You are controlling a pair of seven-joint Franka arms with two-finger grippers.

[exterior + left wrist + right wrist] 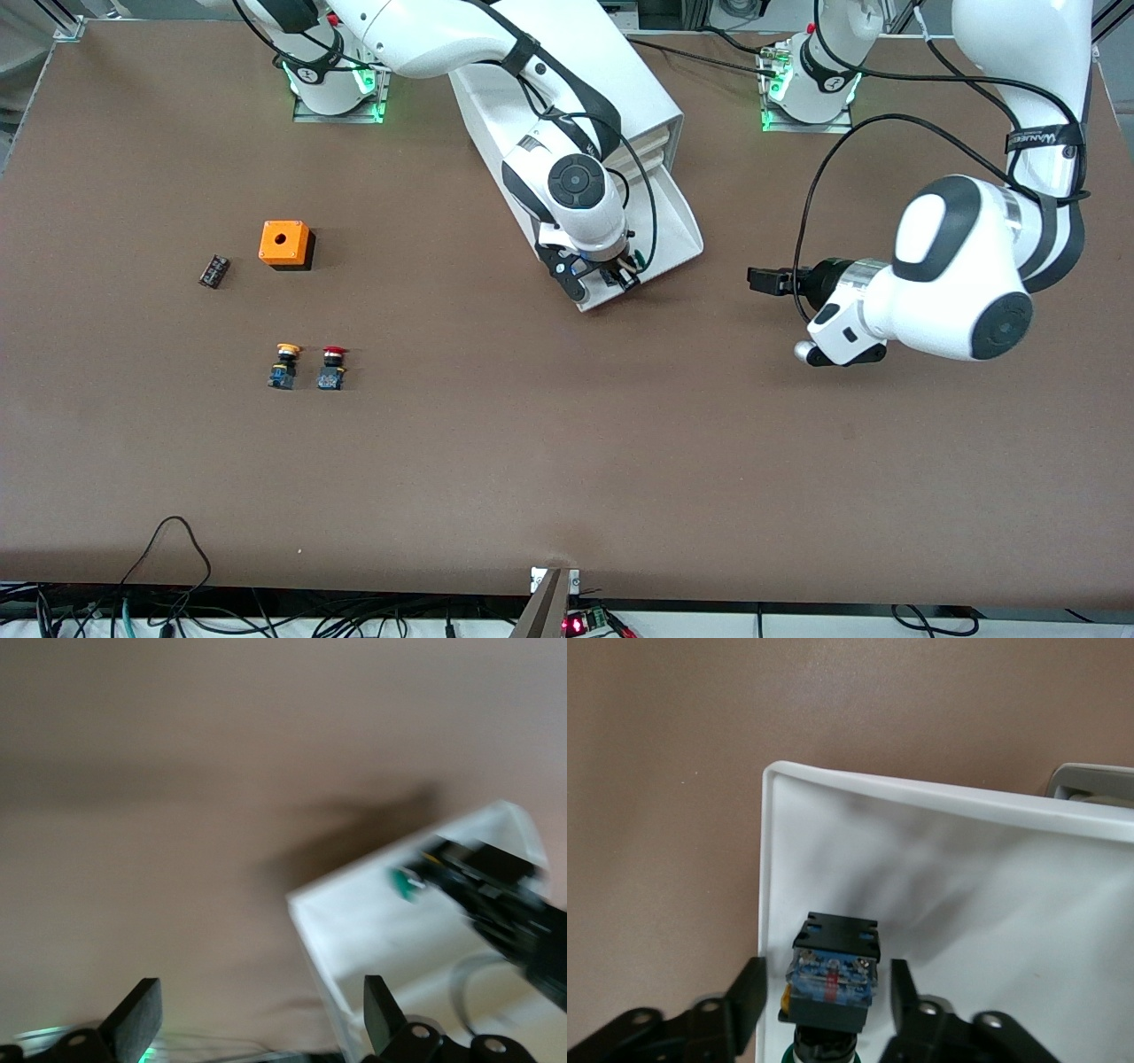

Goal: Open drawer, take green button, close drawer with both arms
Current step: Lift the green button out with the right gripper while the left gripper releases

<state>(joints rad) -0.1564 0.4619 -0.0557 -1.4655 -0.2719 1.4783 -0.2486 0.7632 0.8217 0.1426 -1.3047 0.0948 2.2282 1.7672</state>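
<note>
Brown tabletop [549, 461] carries a white boxy cabinet [620, 80] with one shallow white tray drawer [678, 226] pulled open. Inside it lies the green-capped push button [831, 979], flanked by the right gripper [824, 1001], whose fingers [749, 997] stand just beside it without visibly clamping. Toward the left arm's end, the left gripper [257, 1014] is moving, spread wide.

A black strap [1045, 140] around the left arm [1019, 133] carries pale lettering, too small to read surely; nothing else is legible.
</note>
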